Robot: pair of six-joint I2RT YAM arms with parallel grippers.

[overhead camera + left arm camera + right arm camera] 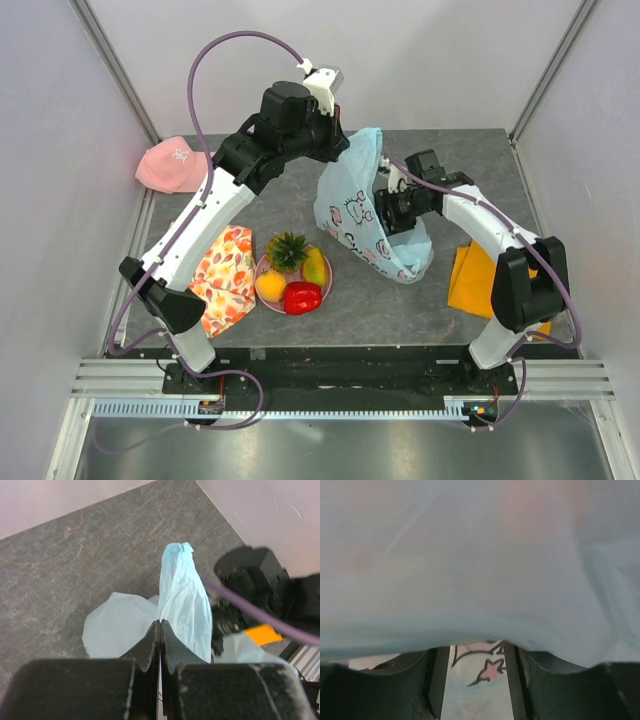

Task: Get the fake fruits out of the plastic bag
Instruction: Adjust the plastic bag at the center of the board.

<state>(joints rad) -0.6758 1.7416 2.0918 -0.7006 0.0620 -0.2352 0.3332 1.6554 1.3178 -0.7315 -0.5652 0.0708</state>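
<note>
The light-blue plastic bag (350, 215) with the cat print stands at the table's middle, pulled up by its top. My left gripper (343, 148) is shut on the bag's handle (181, 587), with the jaws (160, 626) pressed together on the film. My right gripper (388, 212) reaches into the bag from the right. In the right wrist view its fingers (438, 675) stand apart, with bag film (480, 570) draped over them and the print between them. Pineapple (288, 249), mango (316, 266), red pepper (302, 297) and a yellow-orange fruit (270, 287) lie on a pink plate (327, 270). No fruit shows clearly inside the bag.
A floral orange-and-white cloth (225, 275) lies left of the plate. A flat orange cloth (470, 278) lies under the right arm. A pink cap (172, 166) sits at the back left corner. Walls close the table on three sides.
</note>
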